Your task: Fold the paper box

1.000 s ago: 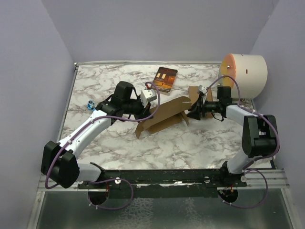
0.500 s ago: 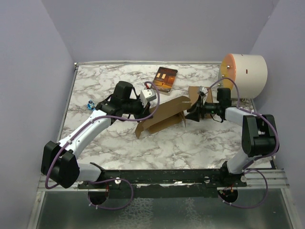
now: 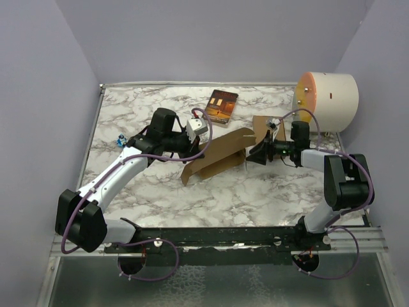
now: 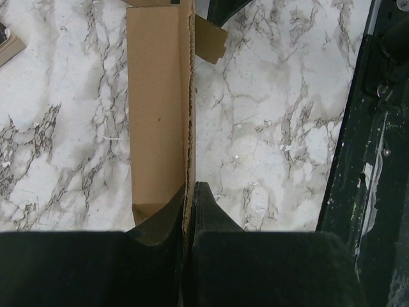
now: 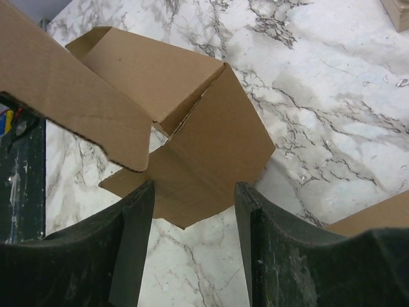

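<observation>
Black rail (image 3: 223, 238) at the near edge carries my 2 bases, and from it both arms reach out over the marble-patterned table (image 3: 255, 192).

My left gripper (image 3: 204, 146) is clamped tight on the paper box (image 3: 220, 153). Through my left wrist camera, 1 thin upright cardboard wall runs straight between my fingertips (image 4: 203, 201), with a long brown panel lying to its left on the table.

The box sits mid-table between my 2 hands, half open, its panels spread and 1 flap raised towards the right.

My right gripper (image 3: 254, 155) is at the box's right end with its fingers spread apart. The pointed corner of a flap lies in the gap between them, and I cannot tell whether either finger touches it.

A small blue object (image 3: 120, 141) lies near the table's left edge, beside my left arm. Behind my right hand stands another brown cardboard piece (image 3: 263, 123). Farther back lies a dark red-brown book (image 3: 222, 105), and at the far right corner rests a cream cylinder (image 3: 331, 99) with an orange end face.
</observation>
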### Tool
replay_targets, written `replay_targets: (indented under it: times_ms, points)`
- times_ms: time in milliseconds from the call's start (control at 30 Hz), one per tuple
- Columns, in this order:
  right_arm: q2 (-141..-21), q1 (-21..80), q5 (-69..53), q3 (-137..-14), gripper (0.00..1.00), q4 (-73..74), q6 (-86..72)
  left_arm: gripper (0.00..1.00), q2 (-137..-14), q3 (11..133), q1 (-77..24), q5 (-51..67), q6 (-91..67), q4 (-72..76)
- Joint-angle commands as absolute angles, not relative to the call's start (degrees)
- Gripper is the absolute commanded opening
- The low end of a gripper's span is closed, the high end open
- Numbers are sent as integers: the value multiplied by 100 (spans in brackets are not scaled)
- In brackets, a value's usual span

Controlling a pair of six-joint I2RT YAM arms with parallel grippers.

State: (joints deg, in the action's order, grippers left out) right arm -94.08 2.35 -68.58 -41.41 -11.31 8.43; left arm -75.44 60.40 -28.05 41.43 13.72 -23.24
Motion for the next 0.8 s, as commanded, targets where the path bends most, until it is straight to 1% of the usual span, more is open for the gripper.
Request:
replay_targets:
  times_ms: [0,133,400,533,700,767]
  points:
    - [-9287,339,-6505,-4072,54,-1711,250,0,-7452,5998,-2765,4457,1420,-2343]
    - [-9355,437,-6283,-4184,54,-1652,239,0,-7494,5998,-2731,4584,1407,-2321]
    - [-9344,594,-6107,-4021,56,-2569,-243,0,-7573,6022,-2651,4753,1335,-2295]
    - [-9464,700,-6009,-4101,56,-2745,-338,0,-7659,6050,-2592,4913,1285,-2275]
    - [-9615,832,-5767,-4258,55,-2617,-318,0,-7809,6073,-2433,5163,1183,-2240]
    - [-9696,850,-5772,-4219,54,-2867,-444,0,-7874,6071,-2365,5258,1120,-2185]
